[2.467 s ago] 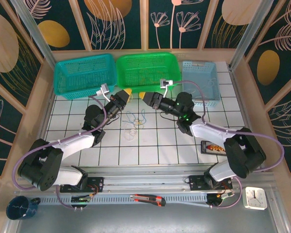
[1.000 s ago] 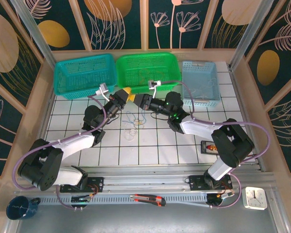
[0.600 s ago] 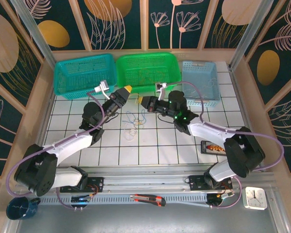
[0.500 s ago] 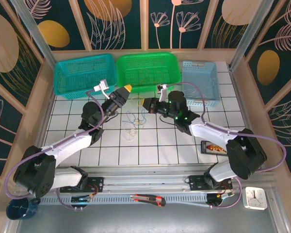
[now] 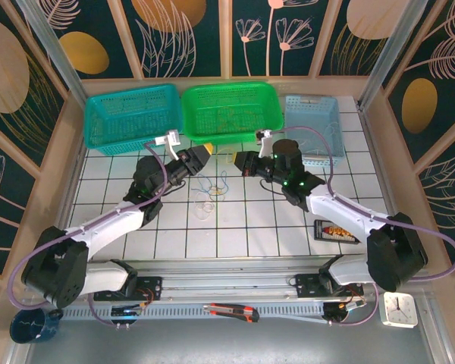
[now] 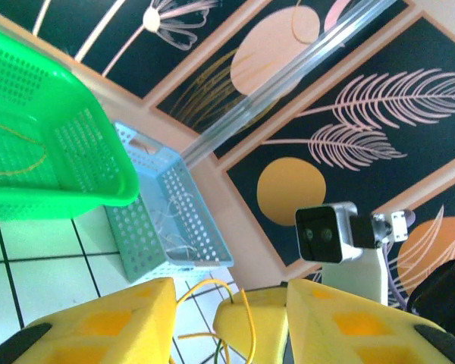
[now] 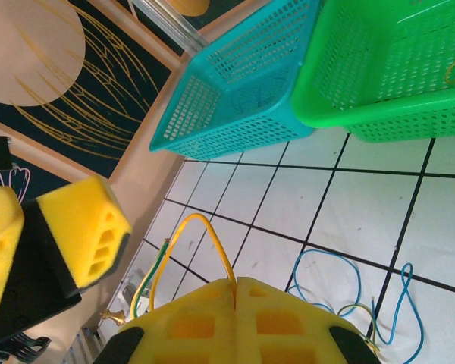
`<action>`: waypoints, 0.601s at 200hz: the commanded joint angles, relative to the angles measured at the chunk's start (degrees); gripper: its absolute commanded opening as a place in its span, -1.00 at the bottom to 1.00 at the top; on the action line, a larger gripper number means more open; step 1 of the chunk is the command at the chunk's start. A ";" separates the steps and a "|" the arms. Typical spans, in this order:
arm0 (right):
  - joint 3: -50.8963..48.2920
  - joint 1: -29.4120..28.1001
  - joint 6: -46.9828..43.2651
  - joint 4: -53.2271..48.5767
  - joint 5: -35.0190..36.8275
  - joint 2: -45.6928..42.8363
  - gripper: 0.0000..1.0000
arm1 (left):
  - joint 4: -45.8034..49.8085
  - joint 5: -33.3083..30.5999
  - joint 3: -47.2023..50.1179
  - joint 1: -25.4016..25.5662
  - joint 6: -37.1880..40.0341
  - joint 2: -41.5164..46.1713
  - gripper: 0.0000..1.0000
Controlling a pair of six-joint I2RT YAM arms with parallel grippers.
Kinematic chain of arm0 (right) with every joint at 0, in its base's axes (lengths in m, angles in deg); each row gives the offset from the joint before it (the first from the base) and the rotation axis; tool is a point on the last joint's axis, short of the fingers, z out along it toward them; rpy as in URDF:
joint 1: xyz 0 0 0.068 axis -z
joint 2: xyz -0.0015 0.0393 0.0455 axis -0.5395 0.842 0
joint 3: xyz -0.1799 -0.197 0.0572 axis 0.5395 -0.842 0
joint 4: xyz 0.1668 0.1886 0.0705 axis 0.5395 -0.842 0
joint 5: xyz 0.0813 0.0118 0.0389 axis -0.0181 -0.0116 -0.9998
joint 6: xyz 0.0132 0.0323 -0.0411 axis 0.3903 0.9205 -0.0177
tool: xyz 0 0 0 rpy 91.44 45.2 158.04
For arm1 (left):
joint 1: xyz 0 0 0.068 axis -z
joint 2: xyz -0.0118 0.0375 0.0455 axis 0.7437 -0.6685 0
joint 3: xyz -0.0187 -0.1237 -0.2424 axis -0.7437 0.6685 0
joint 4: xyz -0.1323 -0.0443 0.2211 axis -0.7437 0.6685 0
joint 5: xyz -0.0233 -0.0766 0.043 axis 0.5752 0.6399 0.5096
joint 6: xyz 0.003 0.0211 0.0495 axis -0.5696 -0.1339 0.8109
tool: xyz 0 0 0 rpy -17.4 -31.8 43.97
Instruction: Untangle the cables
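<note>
One white-tiled counter (image 5: 273, 220). Three at its far edge: teal basket (image 5: 129, 114), green basket (image 5: 227, 106), pale blue basket (image 5: 312, 121). Left gripper (image 5: 203, 152), released, jaws apart. Right gripper (image 5: 232, 159), clenched on yellow cable (image 7: 212, 235). Cables (image 5: 210, 189), thin loops on counter near both grippers.

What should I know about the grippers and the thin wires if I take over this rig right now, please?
Left gripper: open, gripping nothing, close beside the right one.
Right gripper: shut on a thin yellow wire, held above the tiles.
Thin blue and white wires: a loose bunch on the white tiled table, in front of the green plastic basket.
Done: a yellow strand lies in the green basket; white strands lie in the light blue plastic basket.
Left: deposit the held wire, probably in the green basket, then separate the bunch on the tiles.
</note>
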 commanded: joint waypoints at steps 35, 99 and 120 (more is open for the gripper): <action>0.29 0.20 -0.65 -0.54 -0.20 -0.90 -1.00 | -3.56 4.31 1.24 0.14 -3.37 -2.85 -0.10; 0.28 -0.22 -0.22 0.10 -0.72 -0.55 -1.00 | 5.58 3.09 -2.31 1.14 0.12 -4.62 -0.07; 0.71 -0.64 -0.36 0.02 -0.90 -0.38 -1.00 | 7.79 2.38 -3.85 1.32 1.20 -5.65 -0.03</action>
